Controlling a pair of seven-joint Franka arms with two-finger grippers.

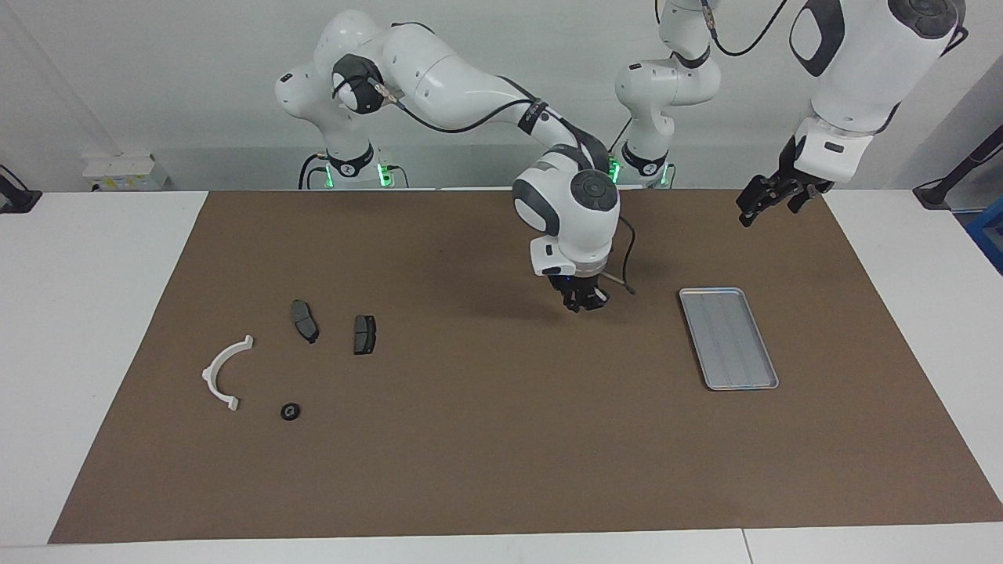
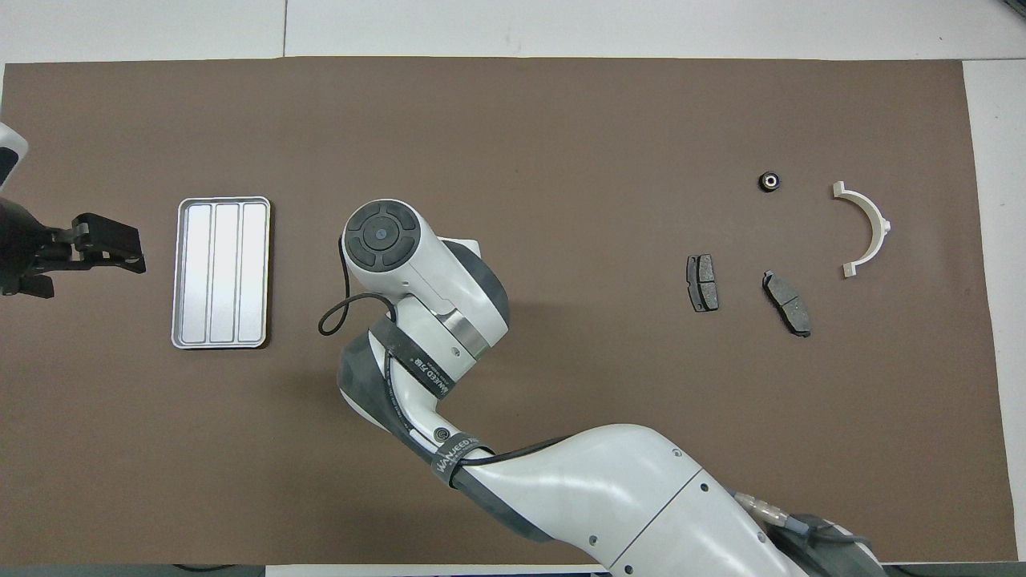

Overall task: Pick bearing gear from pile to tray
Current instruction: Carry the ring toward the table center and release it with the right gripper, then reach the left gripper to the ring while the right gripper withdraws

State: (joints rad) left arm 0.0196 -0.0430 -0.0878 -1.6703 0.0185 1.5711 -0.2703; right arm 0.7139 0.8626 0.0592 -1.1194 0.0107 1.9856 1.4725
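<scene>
Gleaming ribbed metal tray (image 1: 728, 338), rounded corners.

right pincer (image 1: 584, 300) contents indiscernible

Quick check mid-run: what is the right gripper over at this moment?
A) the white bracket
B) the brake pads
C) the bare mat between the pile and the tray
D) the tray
C: the right gripper hangs over bare mat, short of the tray; the white bracket and brake pads lie toward the right arm's end.
</scene>
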